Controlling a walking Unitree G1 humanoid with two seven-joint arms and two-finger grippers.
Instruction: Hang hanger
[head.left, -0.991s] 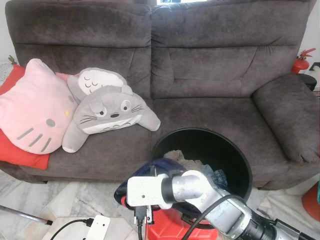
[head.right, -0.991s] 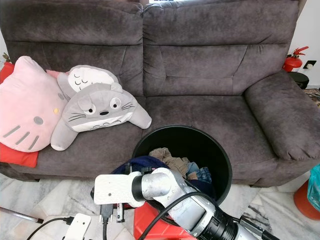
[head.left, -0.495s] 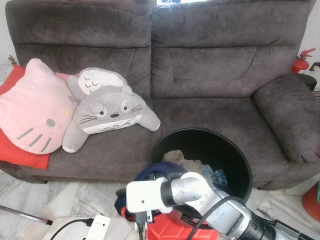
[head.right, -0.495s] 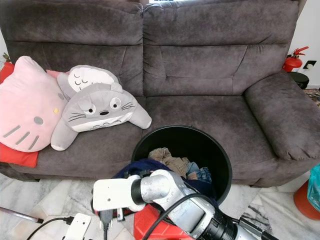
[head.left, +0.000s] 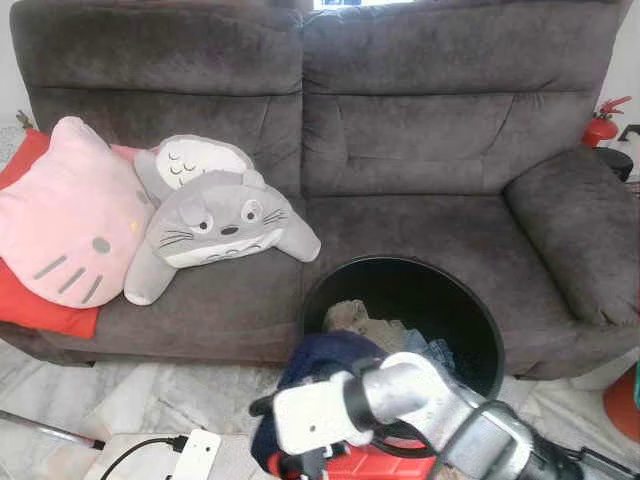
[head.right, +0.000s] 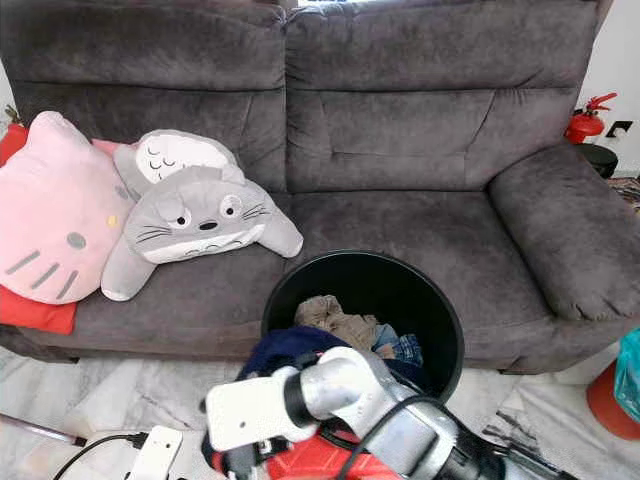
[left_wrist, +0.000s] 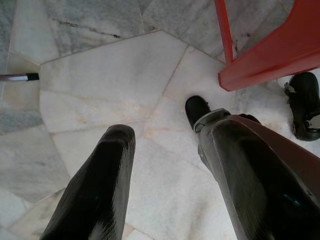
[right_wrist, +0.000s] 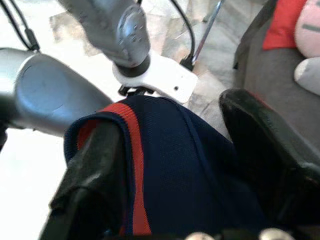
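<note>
Navy cloth with a red stripe sits between the two black fingers of the right gripper. The fingers are wide apart, so the cloth is not gripped between them. It hangs just in front of the black bin, on the side away from the grey sofa. More clothes lie down inside the bin.

The right arm reaches across, low in front of the bin. The left gripper hangs over the pale stone floor, off to the left of the bin and near a leg of the red stool. Its fingers are apart and hold nothing.

I think the robot is on the picking-up step: its open right gripper is at a piece of clothing in front of the bin. I cannot tell if a hanger is inside the cloth or under it.

Next, I think the arm needs to grip the cloth and lift it, so it comes free of the bin's rim and does not drag. Then the robot needs to find a rail or hook to hang it on. The empty left gripper could help hold the cloth steady.
</note>
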